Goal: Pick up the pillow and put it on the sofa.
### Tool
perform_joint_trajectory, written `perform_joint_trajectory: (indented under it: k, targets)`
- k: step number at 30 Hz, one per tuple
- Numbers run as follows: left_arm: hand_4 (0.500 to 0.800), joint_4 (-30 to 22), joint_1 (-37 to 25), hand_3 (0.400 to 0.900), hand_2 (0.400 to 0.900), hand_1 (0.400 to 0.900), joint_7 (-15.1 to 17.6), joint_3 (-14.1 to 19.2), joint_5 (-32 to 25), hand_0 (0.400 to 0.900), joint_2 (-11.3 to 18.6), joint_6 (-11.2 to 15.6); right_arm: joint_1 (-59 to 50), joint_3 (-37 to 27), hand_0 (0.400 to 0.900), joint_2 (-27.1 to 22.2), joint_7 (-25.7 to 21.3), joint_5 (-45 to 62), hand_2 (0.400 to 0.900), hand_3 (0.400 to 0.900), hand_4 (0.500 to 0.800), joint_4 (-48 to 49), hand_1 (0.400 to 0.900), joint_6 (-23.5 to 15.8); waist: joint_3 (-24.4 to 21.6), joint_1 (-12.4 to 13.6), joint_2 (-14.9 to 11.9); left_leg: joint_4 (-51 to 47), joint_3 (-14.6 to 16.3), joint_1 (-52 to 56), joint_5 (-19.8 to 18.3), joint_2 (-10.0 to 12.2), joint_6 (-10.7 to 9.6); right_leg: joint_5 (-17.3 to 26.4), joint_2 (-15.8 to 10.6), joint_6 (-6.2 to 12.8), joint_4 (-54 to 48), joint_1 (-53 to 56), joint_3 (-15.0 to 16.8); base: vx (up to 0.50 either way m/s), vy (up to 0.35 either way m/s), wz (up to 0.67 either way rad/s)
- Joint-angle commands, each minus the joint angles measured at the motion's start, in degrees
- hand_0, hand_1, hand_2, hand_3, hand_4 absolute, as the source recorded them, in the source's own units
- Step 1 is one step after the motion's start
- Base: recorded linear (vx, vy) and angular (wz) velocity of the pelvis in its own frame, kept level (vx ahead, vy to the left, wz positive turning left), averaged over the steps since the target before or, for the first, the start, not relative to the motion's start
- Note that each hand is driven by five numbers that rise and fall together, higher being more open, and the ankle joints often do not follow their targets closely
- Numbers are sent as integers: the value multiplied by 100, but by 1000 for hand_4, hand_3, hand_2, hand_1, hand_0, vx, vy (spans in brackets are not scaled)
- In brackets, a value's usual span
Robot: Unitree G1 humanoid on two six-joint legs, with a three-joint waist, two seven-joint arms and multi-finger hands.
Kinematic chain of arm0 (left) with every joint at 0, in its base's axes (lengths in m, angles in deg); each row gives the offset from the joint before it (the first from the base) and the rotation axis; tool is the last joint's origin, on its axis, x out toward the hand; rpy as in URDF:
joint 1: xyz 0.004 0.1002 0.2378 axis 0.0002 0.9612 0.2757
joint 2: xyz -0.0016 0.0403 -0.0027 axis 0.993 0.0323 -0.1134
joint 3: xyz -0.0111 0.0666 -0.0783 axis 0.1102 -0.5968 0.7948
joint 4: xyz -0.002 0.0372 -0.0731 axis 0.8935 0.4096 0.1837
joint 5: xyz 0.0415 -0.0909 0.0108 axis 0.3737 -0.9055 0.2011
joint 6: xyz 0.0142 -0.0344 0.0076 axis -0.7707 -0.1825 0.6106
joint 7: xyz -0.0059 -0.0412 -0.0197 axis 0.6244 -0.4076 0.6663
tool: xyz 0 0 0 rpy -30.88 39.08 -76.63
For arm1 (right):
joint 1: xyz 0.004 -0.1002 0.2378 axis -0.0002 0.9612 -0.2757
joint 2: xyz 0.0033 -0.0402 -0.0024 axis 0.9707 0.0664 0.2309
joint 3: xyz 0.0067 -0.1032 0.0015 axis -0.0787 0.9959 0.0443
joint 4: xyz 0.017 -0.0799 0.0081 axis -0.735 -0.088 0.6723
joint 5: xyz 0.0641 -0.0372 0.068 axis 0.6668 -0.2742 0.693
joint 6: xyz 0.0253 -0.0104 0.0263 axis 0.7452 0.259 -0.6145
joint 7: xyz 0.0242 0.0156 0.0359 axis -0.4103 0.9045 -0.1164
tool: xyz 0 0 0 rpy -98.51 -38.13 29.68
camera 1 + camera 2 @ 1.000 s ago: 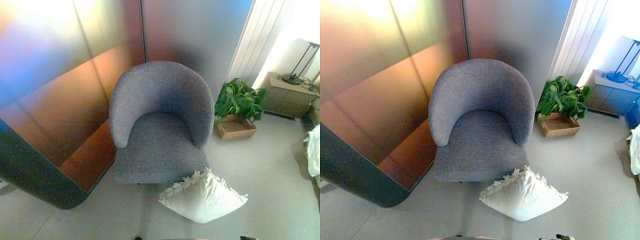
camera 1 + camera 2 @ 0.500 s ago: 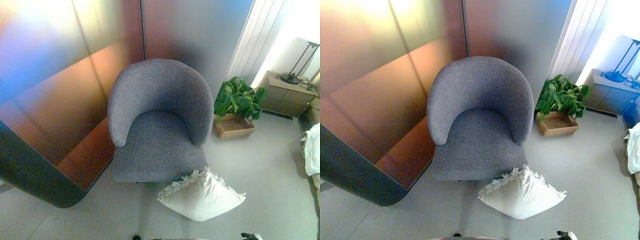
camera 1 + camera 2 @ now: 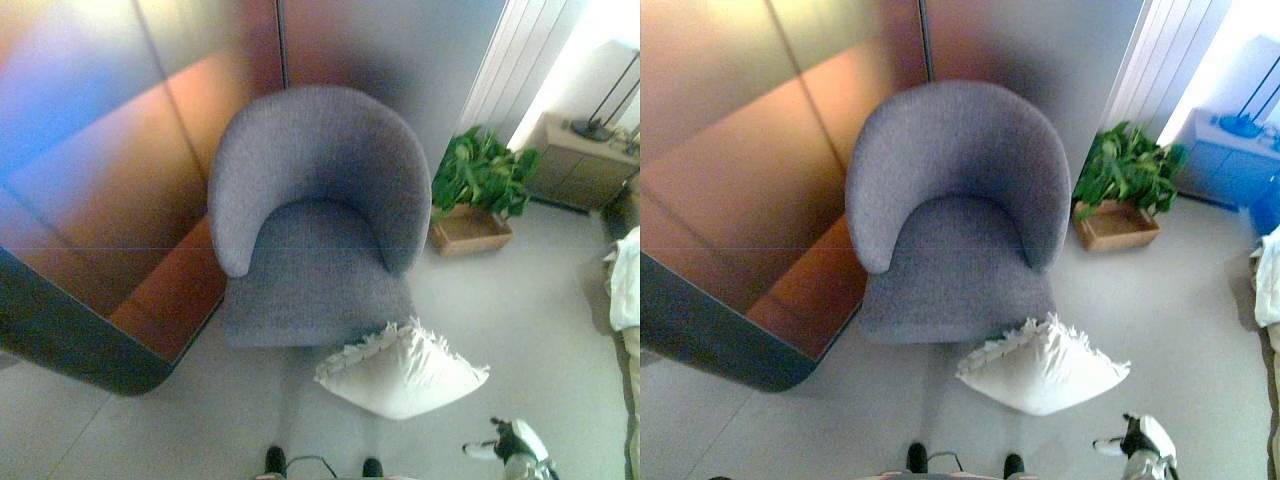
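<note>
The robot's right hand (image 3: pixel 515 445) rises into view at the lower right edge, dark with white-covered tips, one pale finger jutting toward the left; whether its fingers are spread or curled cannot be told, and it holds nothing. Up and to the left of that hand, clearly apart from it, the white fringed pillow (image 3: pixel 402 372) stands propped up on the pale floor (image 3: pixel 520 330). The pillow's long axis runs left to right, one pointed corner aimed right and slightly up, its ruffled edge turned toward the grey tub-shaped sofa (image 3: pixel 315 220) just beyond it, touching or nearly touching the seat's front edge. Farther from the hand, up and to the right, a leafy potted plant (image 3: pixel 482 175) sits in a shallow wooden tray (image 3: pixel 470 232). The left eye view shows a lamp (image 3: pixel 605 105) on a brown cabinet (image 3: pixel 580 165); the right eye view washes that corner in blue. The left hand appears in neither view.
</note>
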Motion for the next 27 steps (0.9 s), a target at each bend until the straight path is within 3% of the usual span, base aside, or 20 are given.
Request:
perform_joint_trajectory:
  k: [1, 7, 13, 27]
  targets:
    - [800, 42, -391, 900, 900, 900, -64, -217, -290, 900, 84, -134, -942, 211, 900, -744, -433, 140, 900, 900, 800, 366, 900, -282, 623, 67, -91, -48, -156, -119, -468, -294, 263, 296, 47, 199, 85, -539, -71, -153, -42, 3]
    - [800, -29, -739, 900, 900, 900, 36, -276, -674, 900, 144, -230, -1695, 383, 900, -1204, -414, 297, 900, 900, 800, 561, 900, -241, 1119, 103, 88, -48, -308, -732, -265, -337, 233, 253, 116, 105, 324, -1170, -94, -111, -35, 0]
    - [800, -172, -1116, 900, 900, 900, 236, -358, -1279, 900, 126, -6, -2525, 640, 900, -1729, -284, 684, 900, 900, 800, 698, 900, -304, 1578, 191, 315, 85, -522, -1535, 22, -399, 167, -6, 126, 24, 1168, -2155, -290, -124, -8, 5]
    - [800, -368, -1370, 900, 900, 900, 534, -558, -1874, 900, -124, 91, -4087, 970, 900, -2327, -203, 1244, 900, 900, 800, 1304, 900, 21, 2017, 223, 674, 1080, -483, -2950, -61, -562, 167, -204, -110, -33, 2135, -3622, -357, -69, 62, 4]
